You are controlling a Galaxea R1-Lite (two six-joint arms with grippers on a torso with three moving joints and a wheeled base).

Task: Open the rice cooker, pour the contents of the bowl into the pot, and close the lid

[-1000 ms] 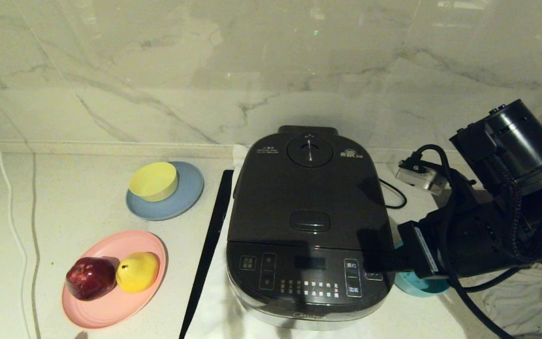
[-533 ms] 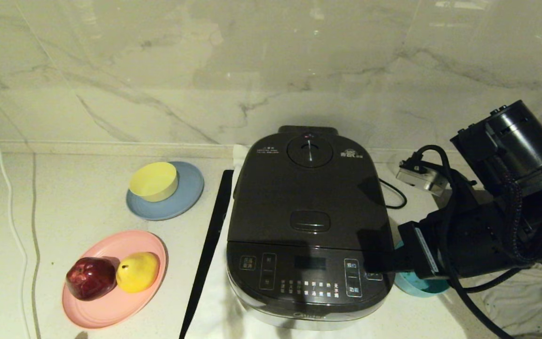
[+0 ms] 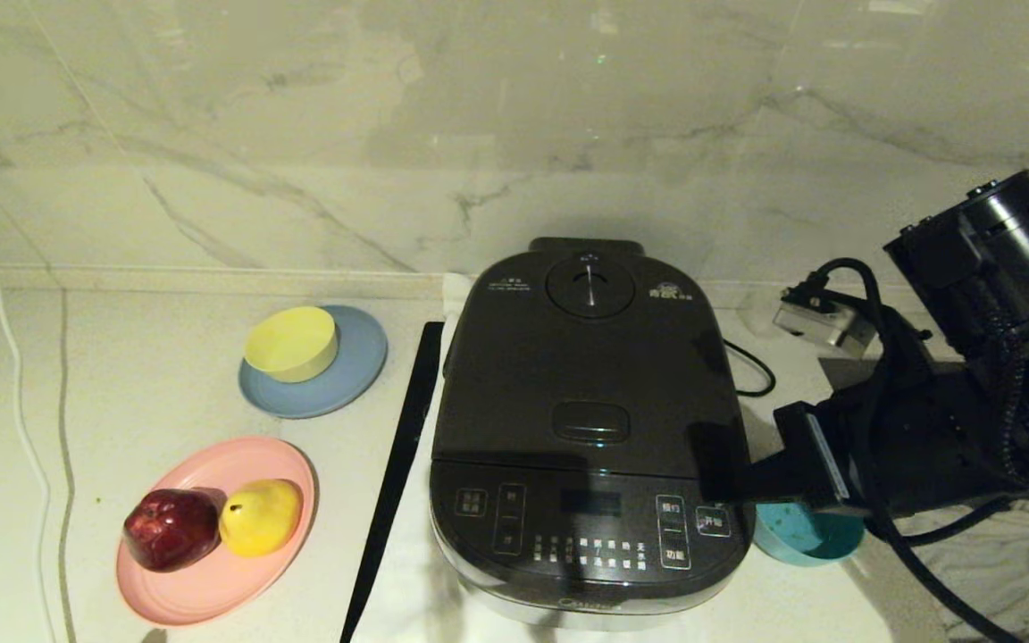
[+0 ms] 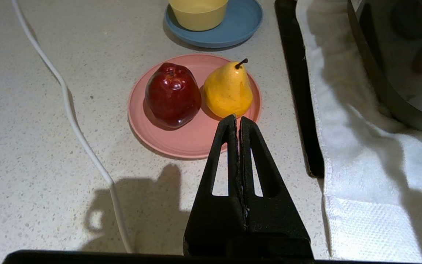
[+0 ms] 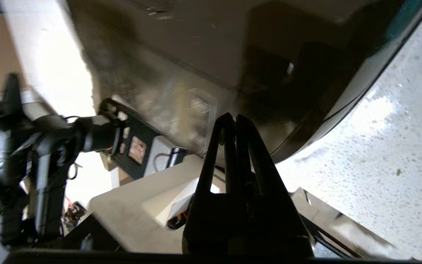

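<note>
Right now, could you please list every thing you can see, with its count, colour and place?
rice cooker: one, dark grey, centre, lid closed
bowl: one, teal, right of cooker
yellow bowl: one, on blue plate, left of cooker
pink plate: one, front left, bearing red apple and yellow pear
white cloth: one, under cooker
black strip: one, left of cooker
white cable: one, far left
right gripper: shut, at the cooker's right side
left gripper: shut, near pink plate

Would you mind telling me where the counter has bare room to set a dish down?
The widest bare patch is the counter left of the blue plate and pink plate, up to the white cable. Right of the rice cooker it is crowded: teal bowl, right gripper, cloth.
</note>
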